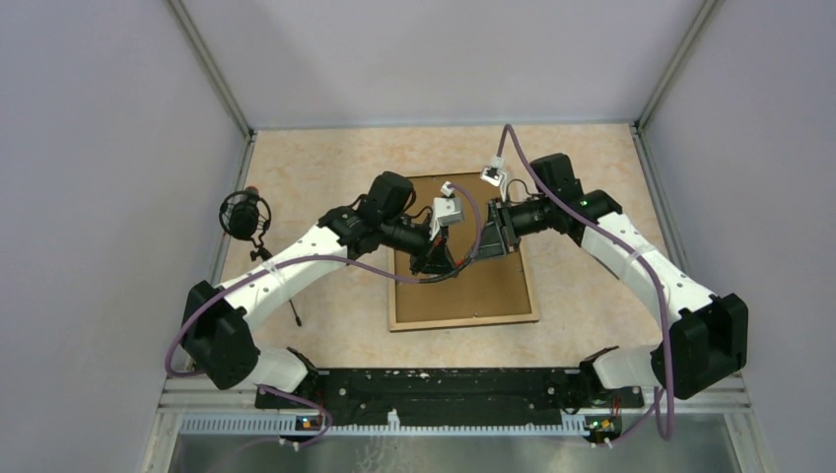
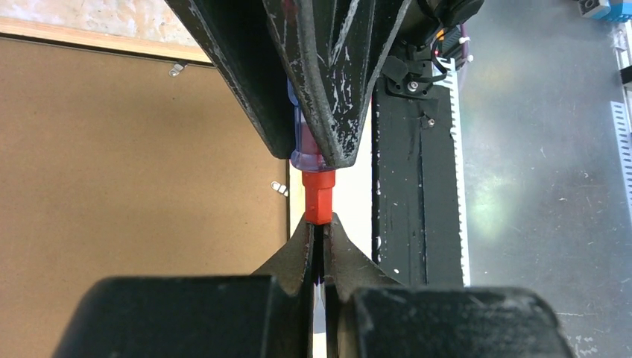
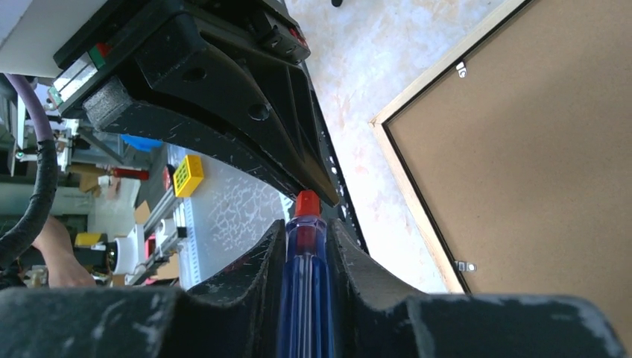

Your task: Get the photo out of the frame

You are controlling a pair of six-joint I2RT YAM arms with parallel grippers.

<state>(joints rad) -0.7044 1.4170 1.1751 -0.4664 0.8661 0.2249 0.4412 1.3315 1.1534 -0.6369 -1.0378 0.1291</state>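
The frame (image 1: 493, 296) lies face down on the table with its brown board back (image 2: 112, 186) up and a light wooden edge (image 3: 406, 171) around it. The photo is hidden under that board. Both grippers meet above the frame's middle. Between them is a screwdriver (image 3: 305, 298) with a clear blue handle and a red collar (image 2: 319, 198). My right gripper (image 3: 307, 224) is shut on the blue handle. My left gripper (image 2: 319, 224) is shut on the thin shaft just below the red collar. In the top view the left gripper (image 1: 434, 258) faces the right gripper (image 1: 483, 241).
Small metal clips (image 2: 279, 188) (image 3: 463, 265) sit along the board's edges. A black microphone on a stand (image 1: 244, 215) is at the table's left side. The black base rail (image 1: 434, 389) runs along the near edge. Grey walls enclose the beige table (image 1: 325, 168).
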